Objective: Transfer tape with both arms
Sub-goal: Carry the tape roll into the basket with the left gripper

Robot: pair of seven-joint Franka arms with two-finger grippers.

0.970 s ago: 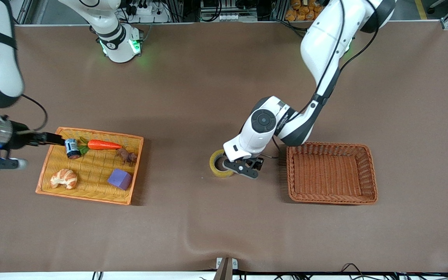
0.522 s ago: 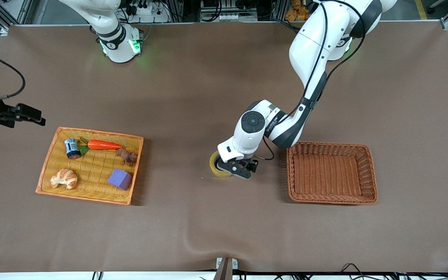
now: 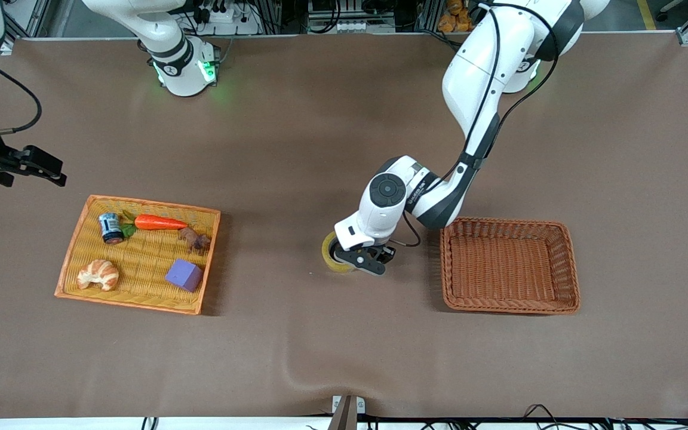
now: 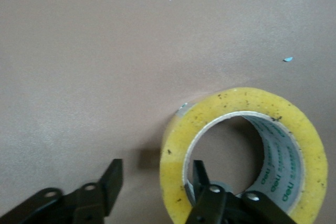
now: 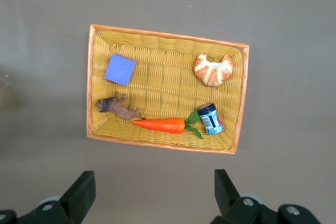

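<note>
The tape (image 3: 329,255), a yellowish ring with a grey-white core, lies flat on the brown table beside the empty brown basket. My left gripper (image 3: 357,258) is down at it and open. In the left wrist view the left gripper (image 4: 156,179) straddles the wall of the tape (image 4: 247,100), one finger inside the core and one outside; no grip shows. My right gripper (image 3: 42,166) is open and empty, held high over the table at the right arm's end, farther from the front camera than the yellow tray. The right wrist view shows it (image 5: 152,187) empty.
A yellow wicker tray (image 3: 68,263), also in the right wrist view (image 5: 89,77), holds a croissant (image 3: 98,274), a purple cube (image 3: 183,275), a carrot (image 3: 159,223), a small can (image 3: 111,228) and a toy animal (image 3: 194,239). The empty brown basket (image 3: 447,263) stands toward the left arm's end.
My right gripper has drawn back from over the tray's can to the table's edge. My left gripper has shifted onto the tape, its fingers now around the ring's wall.
</note>
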